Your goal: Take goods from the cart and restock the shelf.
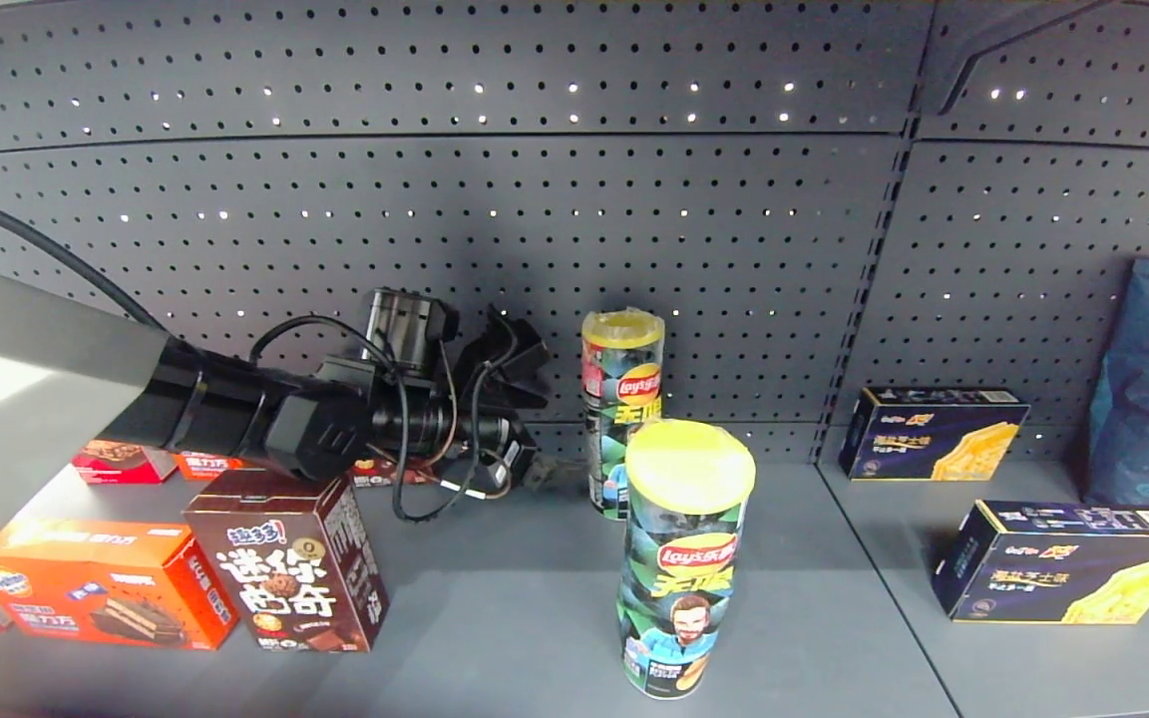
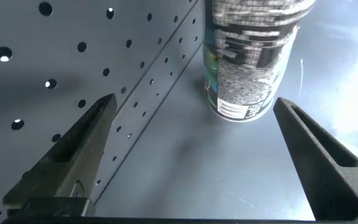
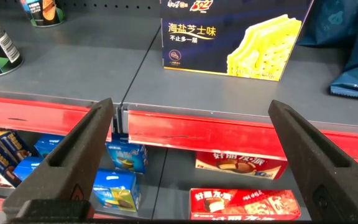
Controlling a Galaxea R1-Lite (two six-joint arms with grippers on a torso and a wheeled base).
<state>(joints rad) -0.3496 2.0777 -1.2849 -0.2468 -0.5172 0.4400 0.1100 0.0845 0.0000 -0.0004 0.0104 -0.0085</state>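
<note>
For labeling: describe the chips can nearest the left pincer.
On the grey shelf, two yellow-lidded chips cans stand upright. It is the rear can, by the pegboard, facing the open left pincer; the front can stands nearer the shelf edge.

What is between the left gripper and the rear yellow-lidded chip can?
Only bare grey shelf floor lies between the left gripper and the rear yellow-lidded cylindrical chip can, as the left wrist view shows.

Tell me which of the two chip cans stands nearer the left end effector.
The rear can by the pegboard, just ahead of the left end effector; the front can stands farther forward.
</note>
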